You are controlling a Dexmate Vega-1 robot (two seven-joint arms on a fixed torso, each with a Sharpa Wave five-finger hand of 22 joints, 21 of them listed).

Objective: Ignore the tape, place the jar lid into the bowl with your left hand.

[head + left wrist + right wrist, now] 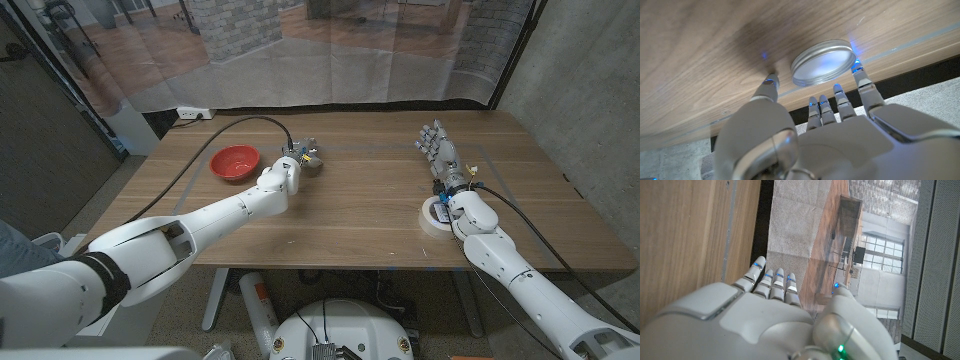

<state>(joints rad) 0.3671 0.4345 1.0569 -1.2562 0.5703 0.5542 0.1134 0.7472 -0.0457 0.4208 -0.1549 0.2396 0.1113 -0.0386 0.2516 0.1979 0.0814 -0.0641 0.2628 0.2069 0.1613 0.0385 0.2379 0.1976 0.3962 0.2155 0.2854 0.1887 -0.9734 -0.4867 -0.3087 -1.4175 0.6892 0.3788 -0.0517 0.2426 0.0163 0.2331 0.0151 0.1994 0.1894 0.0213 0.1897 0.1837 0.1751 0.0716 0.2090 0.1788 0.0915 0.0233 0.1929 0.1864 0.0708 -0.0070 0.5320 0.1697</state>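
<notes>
The silver jar lid (311,161) lies on the wooden table (370,215) just right of the red bowl (235,161). My left hand (279,177) reaches onto the lid from the near side. In the left wrist view the lid (822,62) lies on the wood with my left hand's (825,142) fingers spread around its near rim; the thumb tip touches the table apart from the lid, and nothing is gripped. My right hand (442,155) stands at the table's right with its fingers stretched out, holding nothing; in its wrist view the right hand (765,317) points past the table edge.
A roll of white tape (433,215) lies by my right wrist near the front right edge. A black cable (225,127) arcs over the table's left part behind the bowl. Bare wood lies between the two hands.
</notes>
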